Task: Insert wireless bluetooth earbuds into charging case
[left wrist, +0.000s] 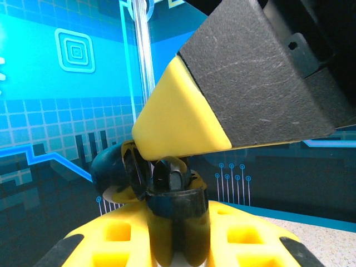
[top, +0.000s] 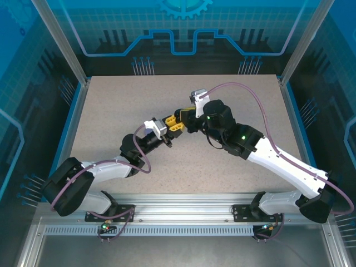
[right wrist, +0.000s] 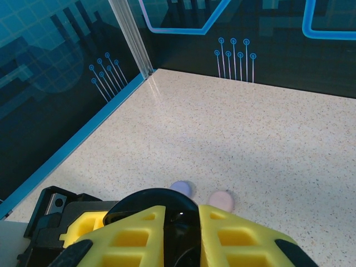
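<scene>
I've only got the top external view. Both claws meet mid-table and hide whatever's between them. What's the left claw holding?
Observer: The left claw is shut on a small black case.
Operator: Is the lid open?
Observer: Yes, the lid is flipped open to one side.
Operator: Anything else on the table near them?
Observer: Just beyond the right claw, a lilac round item and a pale pink one lie side by side on the tabletop, not touching.
</scene>
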`<action>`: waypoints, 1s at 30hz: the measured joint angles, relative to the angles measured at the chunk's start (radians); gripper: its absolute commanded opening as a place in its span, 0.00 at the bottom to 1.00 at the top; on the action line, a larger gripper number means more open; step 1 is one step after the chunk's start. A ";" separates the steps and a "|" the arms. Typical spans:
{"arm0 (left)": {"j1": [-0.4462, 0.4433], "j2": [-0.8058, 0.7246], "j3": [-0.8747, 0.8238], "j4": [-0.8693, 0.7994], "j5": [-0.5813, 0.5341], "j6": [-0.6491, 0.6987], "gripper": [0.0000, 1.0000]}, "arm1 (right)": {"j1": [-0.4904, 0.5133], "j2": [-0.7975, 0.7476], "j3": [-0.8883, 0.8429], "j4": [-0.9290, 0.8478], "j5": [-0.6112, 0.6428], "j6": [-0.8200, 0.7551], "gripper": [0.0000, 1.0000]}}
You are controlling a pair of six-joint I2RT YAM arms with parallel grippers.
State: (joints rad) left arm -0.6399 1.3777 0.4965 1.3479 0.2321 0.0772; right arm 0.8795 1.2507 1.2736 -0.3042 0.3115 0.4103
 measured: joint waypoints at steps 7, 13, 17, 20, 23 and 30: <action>0.000 0.003 0.000 -0.007 -0.005 0.000 0.00 | 0.002 0.011 0.000 0.000 0.008 -0.003 0.24; -0.001 0.004 0.000 -0.004 -0.008 0.000 0.00 | 0.005 0.011 0.014 -0.013 0.028 0.005 0.55; -0.003 0.004 0.000 -0.003 -0.007 0.000 0.00 | 0.002 0.007 0.040 -0.027 0.030 0.017 0.60; -0.006 0.004 0.000 -0.003 -0.007 0.000 0.00 | -0.010 -0.006 0.068 -0.035 0.029 0.023 0.62; -0.008 0.004 0.000 -0.003 -0.008 0.000 0.00 | -0.040 -0.024 0.096 -0.046 0.021 0.033 0.62; -0.011 0.004 0.000 -0.003 -0.004 0.001 0.00 | -0.125 -0.019 0.156 -0.093 -0.040 0.050 0.62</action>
State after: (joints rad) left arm -0.6510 1.3815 0.4969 1.3453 0.2283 0.0780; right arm 0.7544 1.2312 1.4292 -0.3973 0.2710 0.4603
